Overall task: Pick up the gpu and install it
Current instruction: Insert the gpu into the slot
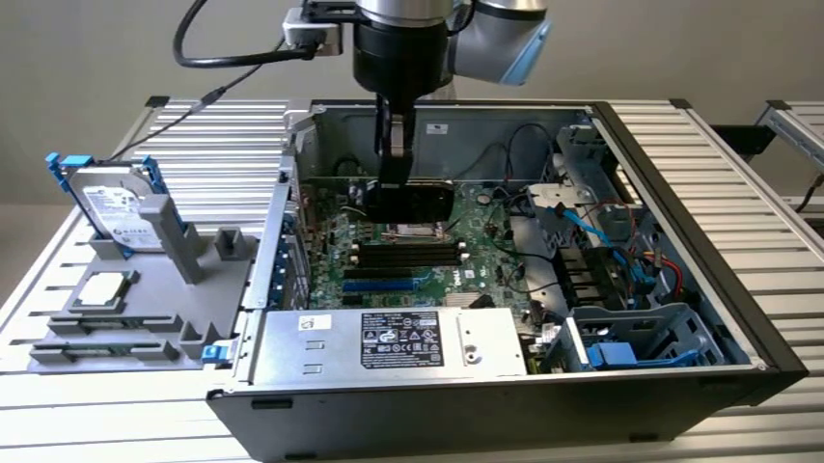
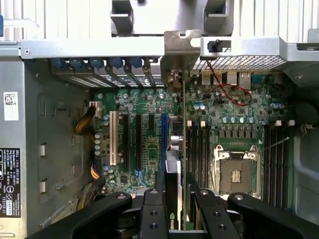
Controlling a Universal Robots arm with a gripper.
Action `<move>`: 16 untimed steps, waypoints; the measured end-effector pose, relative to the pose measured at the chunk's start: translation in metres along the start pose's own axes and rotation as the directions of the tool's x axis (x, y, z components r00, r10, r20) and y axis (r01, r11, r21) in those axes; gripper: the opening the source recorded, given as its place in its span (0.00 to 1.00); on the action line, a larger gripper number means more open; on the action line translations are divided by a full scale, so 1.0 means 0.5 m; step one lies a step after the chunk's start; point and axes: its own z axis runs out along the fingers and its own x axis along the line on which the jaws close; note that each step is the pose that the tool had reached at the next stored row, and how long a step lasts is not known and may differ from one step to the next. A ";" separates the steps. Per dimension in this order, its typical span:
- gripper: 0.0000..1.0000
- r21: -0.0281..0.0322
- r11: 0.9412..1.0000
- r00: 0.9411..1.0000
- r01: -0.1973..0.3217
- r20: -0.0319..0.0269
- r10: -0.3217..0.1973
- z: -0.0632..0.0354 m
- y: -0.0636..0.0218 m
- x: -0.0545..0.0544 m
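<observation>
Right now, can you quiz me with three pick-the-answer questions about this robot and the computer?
1. Where is the graphics card? A in a person's hand; B in the jaws, over the motherboard; C on the floor.
2. What colour is the frame round the hard drive? A blue; B red; C yellow.
3. How is the computer case? A closed; B upside down; C open on top.
Answers: 1 B, the jaws grip it above the board. 2 A, blue bars flank the drive. 3 C, its insides show.
</observation>
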 end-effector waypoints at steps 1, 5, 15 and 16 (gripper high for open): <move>0.27 0.000 1.000 1.000 0.000 0.001 0.000 0.003 0.000 0.001; 0.27 0.000 1.000 1.000 0.000 0.004 0.000 0.012 -0.001 0.012; 0.27 -0.001 1.000 1.000 0.001 0.009 -0.001 0.020 -0.003 0.023; 0.27 -0.001 1.000 1.000 0.001 0.010 -0.001 0.023 -0.003 0.023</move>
